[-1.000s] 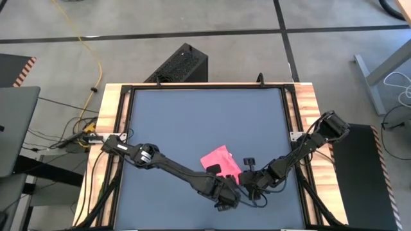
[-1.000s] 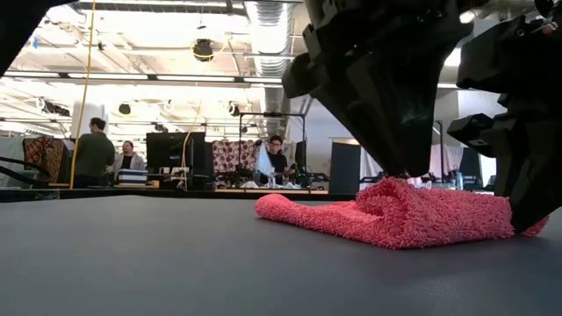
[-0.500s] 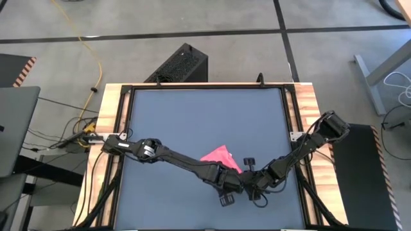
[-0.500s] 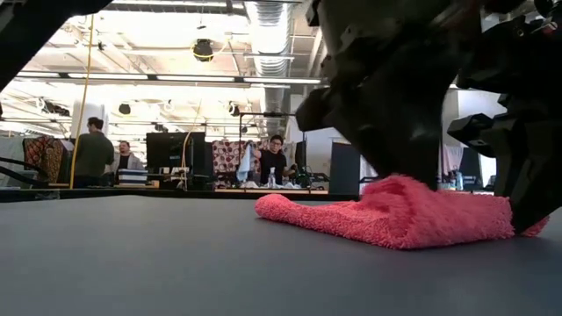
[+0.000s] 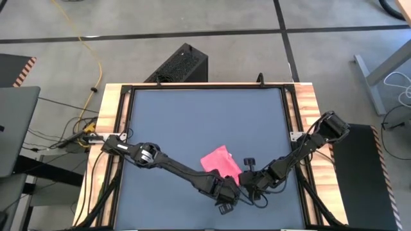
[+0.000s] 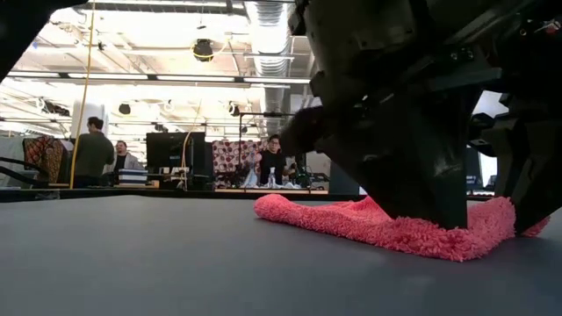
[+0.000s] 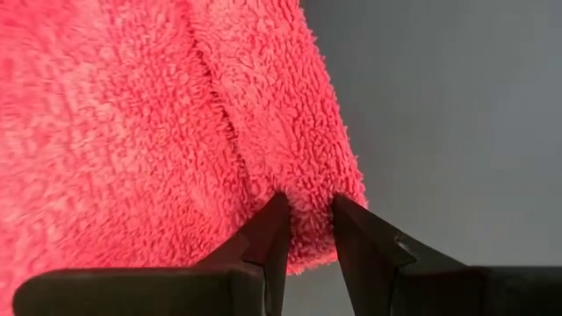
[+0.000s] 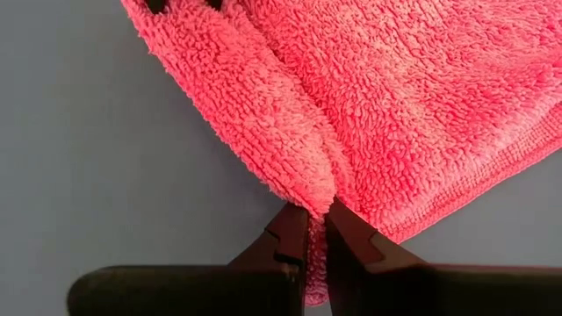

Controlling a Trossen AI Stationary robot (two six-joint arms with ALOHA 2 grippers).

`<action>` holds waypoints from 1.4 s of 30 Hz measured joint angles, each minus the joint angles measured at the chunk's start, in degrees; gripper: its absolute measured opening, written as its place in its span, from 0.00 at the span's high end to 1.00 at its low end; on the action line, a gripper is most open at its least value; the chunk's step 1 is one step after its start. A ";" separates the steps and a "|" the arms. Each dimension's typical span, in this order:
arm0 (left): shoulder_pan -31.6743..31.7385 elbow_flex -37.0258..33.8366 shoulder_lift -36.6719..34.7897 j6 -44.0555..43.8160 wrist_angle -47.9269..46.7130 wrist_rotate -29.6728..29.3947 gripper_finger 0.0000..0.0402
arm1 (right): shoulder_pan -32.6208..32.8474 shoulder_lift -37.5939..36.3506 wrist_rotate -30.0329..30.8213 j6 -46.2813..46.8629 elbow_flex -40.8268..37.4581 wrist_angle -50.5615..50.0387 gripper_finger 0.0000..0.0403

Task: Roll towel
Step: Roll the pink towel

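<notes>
Flattened since half a second ago: raised hump at near edge of towel now pressed lower, near hem dragged down toward table; left arm lowered a little toward cloth.

Left tool part open around a fold of near hem, fingers astride a narrow ridge of pile. Right tool nearly together, clamped on same rolled edge at other corner. Placed so, most likely, to keep both ends of hem level while turning first lip of roll over onto rest of cloth.

Towel lying near front of table, slightly right of centre, just ahead of both tools; far part flat on surface, near strip doubled over into soft tube.

Bright pink, thick looped pile, fuzzy and limp, stitched seam along one side; roughly square, one corner pointing away. Table surface dark grey, smooth, matte, framed in pale wood. Likely to slump open if let go early.
</notes>
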 joint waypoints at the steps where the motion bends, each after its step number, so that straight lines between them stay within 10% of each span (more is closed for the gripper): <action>1: -0.24 0.36 0.02 0.08 -0.09 -1.14 0.80 | 0.00 0.00 0.00 0.00 0.00 0.00 0.89; 19: -1.66 4.27 0.27 -1.70 -3.28 0.92 0.80 | 0.00 0.00 -0.11 0.09 -0.02 -0.02 0.89; 42: -2.88 7.78 -0.22 2.61 -2.67 -10.15 0.80 | -0.02 0.02 -0.28 0.03 -0.09 0.22 0.89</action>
